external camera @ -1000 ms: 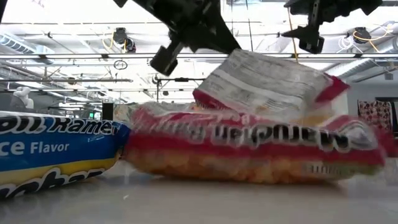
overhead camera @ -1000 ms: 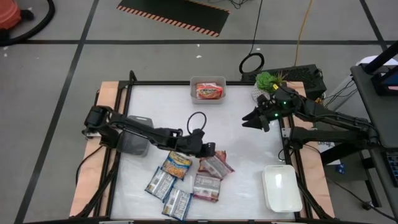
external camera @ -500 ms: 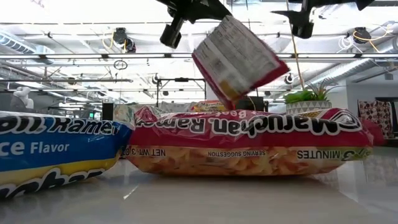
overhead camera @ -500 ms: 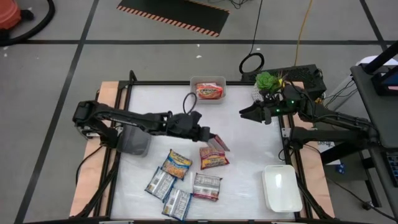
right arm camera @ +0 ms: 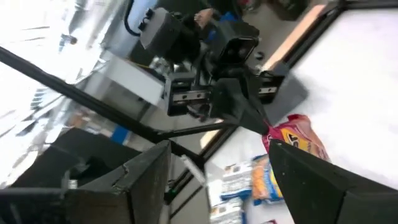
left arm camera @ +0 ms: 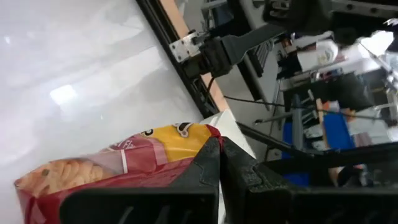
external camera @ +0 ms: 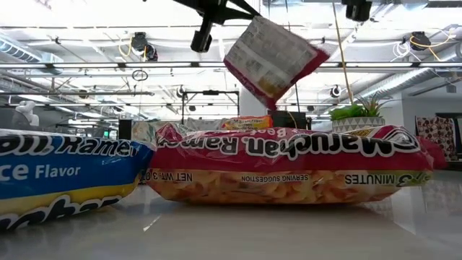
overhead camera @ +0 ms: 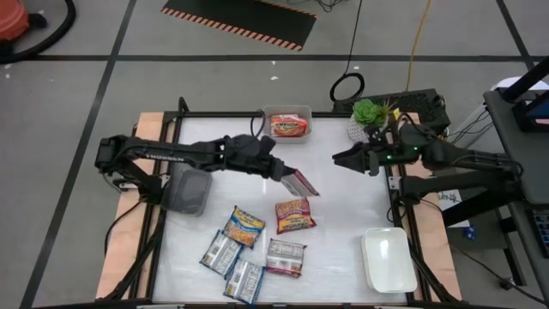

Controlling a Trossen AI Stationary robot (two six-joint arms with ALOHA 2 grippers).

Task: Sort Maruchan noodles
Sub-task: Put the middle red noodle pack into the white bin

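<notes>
The left gripper (overhead camera: 280, 172) has its jaws clamped on one corner of a maroon-and-silver plastic noodle packet (overhead camera: 301, 182), which hangs tilted in the air above the white surface (overhead camera: 343, 223), just past centre toward 12 o'clock. Directly below toward 6 o'clock lies a red-and-orange flat packet (overhead camera: 294, 215), with four more packets (overhead camera: 244, 251) clustered toward 7 o'clock. A clear rectangular tray (overhead camera: 287, 124) at 12 o'clock holds an orange-red packet (overhead camera: 287, 128). The right gripper (overhead camera: 340, 159) hovers at 2 o'clock, jaws spread wide and empty. A grey tray (overhead camera: 188, 190) sits at 9 o'clock, a white tray (overhead camera: 388, 259) at 4 o'clock.
</notes>
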